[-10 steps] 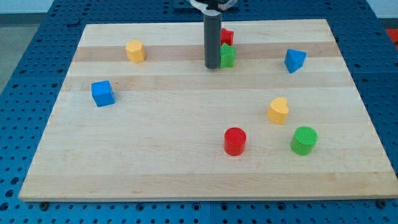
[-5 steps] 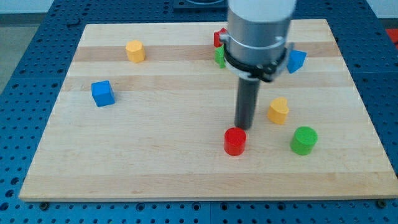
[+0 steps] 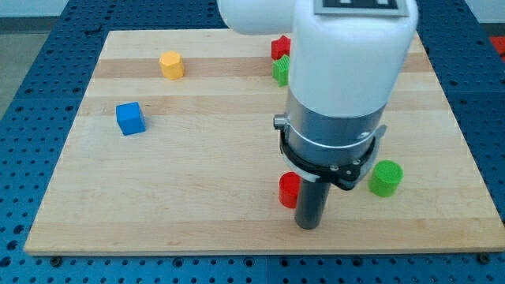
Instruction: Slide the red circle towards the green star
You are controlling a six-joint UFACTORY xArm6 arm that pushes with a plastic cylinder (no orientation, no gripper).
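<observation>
The red circle (image 3: pixel 288 190) is a short red cylinder low on the board, half hidden behind my rod. My tip (image 3: pixel 308 226) rests on the board just below and to the right of it, close or touching; I cannot tell which. The green star (image 3: pixel 279 71) shows only as a sliver near the view's top, beside the arm's white body. A red block (image 3: pixel 279 47) sits right above it, also partly hidden.
A yellow block (image 3: pixel 170 65) sits at the upper left, a blue cube (image 3: pixel 130 118) at the left, a green cylinder (image 3: pixel 385 178) at the right of my rod. The arm's body hides the board's right centre. The board's bottom edge (image 3: pixel 260 251) is near my tip.
My tip has moved from the top of the board, by the green star, down past the red circle to its lower right. The red circle shifted slightly left. The arm now hides two blocks.
</observation>
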